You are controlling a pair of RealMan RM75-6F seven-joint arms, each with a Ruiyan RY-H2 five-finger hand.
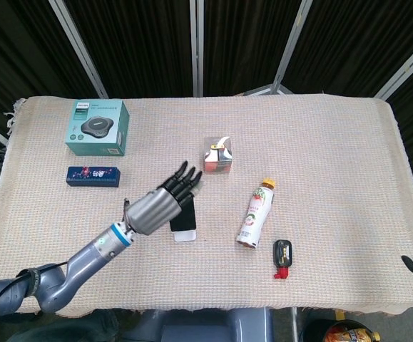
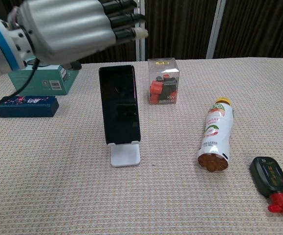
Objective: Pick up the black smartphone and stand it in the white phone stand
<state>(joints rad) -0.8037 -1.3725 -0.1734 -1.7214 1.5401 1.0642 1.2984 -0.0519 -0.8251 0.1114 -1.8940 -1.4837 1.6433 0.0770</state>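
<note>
The black smartphone stands upright, leaning back in the white phone stand near the middle of the table. In the head view the stand's base shows below the phone, which my hand partly covers. My left hand hovers above and to the left of the phone, fingers stretched out and apart, holding nothing; the head view shows the left hand raised over the cloth. Only a dark finger of my right hand shows at the frame's lower right edge; the rest of the right hand is out of sight.
A teal box and a dark blue flat box lie at the left. A clear cube with red contents stands behind the phone. A bottle lies on its side at the right, a small dark bottle with red cap nearer to me.
</note>
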